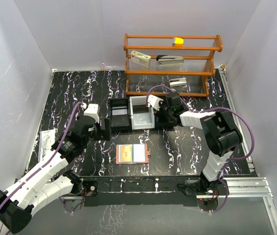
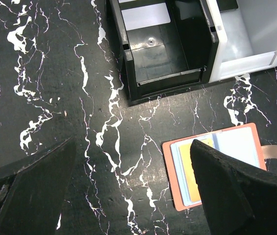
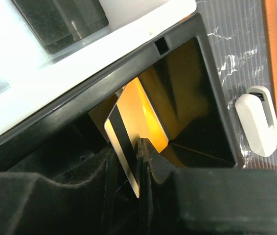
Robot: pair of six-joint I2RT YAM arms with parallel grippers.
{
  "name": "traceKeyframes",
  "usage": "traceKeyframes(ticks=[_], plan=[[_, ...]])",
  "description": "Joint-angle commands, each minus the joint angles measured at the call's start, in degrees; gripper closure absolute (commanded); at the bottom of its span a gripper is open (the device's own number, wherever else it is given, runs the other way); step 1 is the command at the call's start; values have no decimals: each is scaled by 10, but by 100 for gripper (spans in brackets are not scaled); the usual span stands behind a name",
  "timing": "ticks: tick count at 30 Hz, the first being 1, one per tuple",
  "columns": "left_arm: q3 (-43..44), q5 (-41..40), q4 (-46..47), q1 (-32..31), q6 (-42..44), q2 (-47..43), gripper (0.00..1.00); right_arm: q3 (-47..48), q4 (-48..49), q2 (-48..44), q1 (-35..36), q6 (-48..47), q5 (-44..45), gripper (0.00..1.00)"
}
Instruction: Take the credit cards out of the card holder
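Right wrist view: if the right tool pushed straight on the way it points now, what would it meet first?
Probably the inner wall of the black tray compartment, and the yellow-orange card loose between the right tool's opening fingers would touch it first. Depth is unclear.

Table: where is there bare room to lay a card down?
Bare: the table back-left, between wall and tray; also the patch between card holder and right arm. Crowded: left hand beside the tray's left end; right hand is letting go of a card inside its right compartment.
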Motion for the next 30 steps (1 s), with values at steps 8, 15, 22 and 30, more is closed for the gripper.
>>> traceKeyframes(ticks=[8,15,22,30], plan=[[-4,11,11,1,8,-2,1,26,-12,11,-4,-9,-10,70],[-4,13,11,1,8,2,1,29,7,11,-5,14,2,63],[-4,18,12,1,10,8,1,33,11,12,-4,24,4,56],[-4,21,12,1,11,11,1,40,17,3,-5,49,23,55]])
